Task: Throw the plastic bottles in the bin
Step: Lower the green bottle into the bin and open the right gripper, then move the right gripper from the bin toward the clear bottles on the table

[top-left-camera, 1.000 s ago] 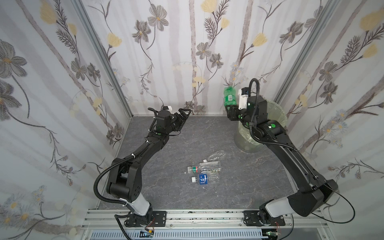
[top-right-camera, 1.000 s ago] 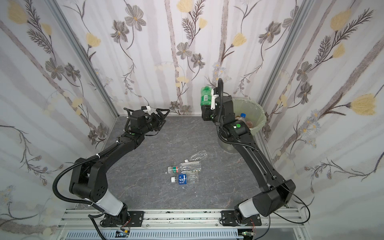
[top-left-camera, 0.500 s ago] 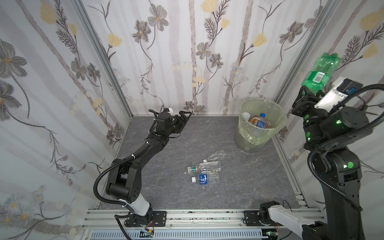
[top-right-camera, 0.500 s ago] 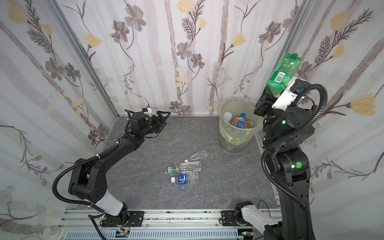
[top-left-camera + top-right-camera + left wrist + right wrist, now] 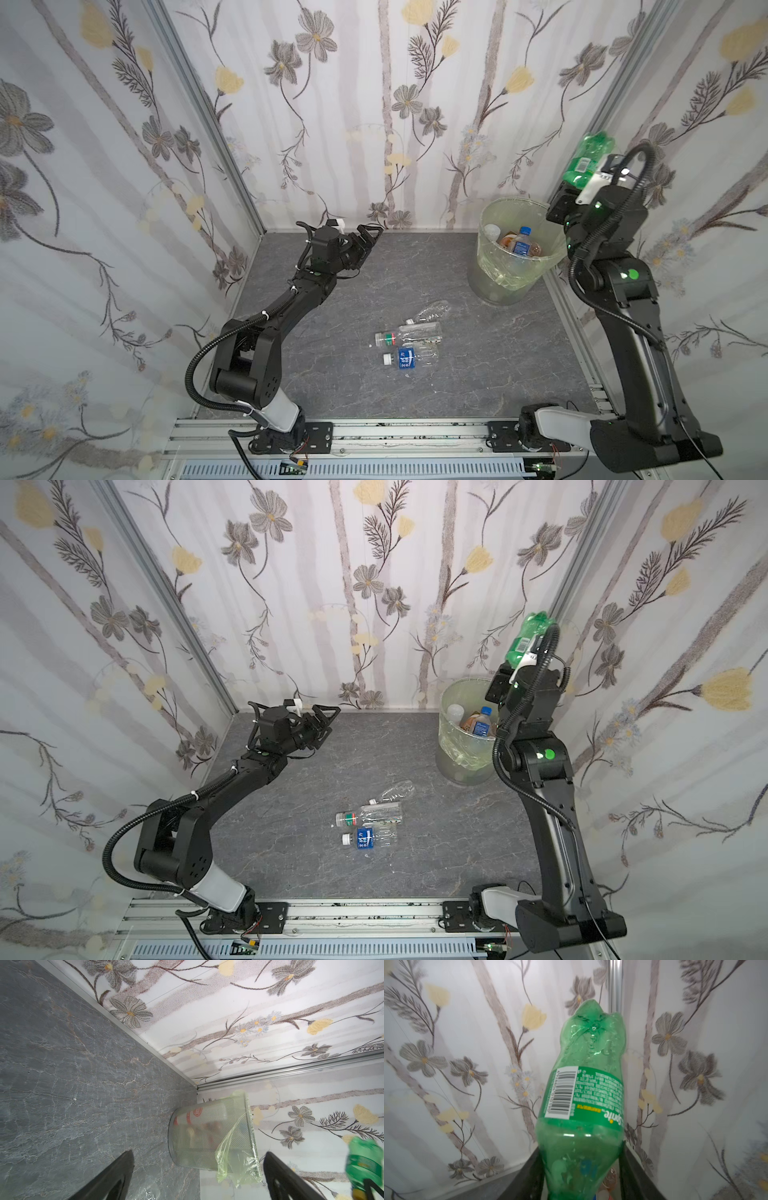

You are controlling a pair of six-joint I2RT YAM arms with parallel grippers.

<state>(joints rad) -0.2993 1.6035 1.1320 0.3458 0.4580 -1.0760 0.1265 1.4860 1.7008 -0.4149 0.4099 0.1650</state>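
1. Grey marbled floor (image 5: 457, 382), enclosed on three sides by floral-papered walls (image 5: 374, 104); both arms are mounted on a rail at the near edge.
2. Bin (image 5: 486, 270): stands upright in the far right corner, lined with a pale green bag (image 5: 228, 1153) whose edge hangs down the outside. Several bottles lie inside, among them a blue-labelled bottle with a blue cap (image 5: 523, 243) and a white-capped one (image 5: 491, 231).
3. Right gripper (image 5: 575, 187): raised high beside the bin's right rim, pointing upward. The right wrist view shows its fingers (image 5: 633, 1167) pressed against both sides of the green bottle (image 5: 583, 1088) near the neck end, so the grasp is on.
4. Green bottle, position: in both top views it stands base-up above the gripper (image 5: 528, 642), higher than the bin rim and close to the corner post. Whether it is directly over the opening cannot be told.
5. Left gripper (image 5: 372, 239): low over the far left part of the floor, jaws spread wide, nothing between them, aimed toward the bin.
6. Floor bottles: three lie on their sides close together mid-floor, well apart from the bin: a crumpled clear bottle (image 5: 432, 311), a bottle with a red and green label (image 5: 409, 334), and a blue-labelled floor bottle (image 5: 411, 358).
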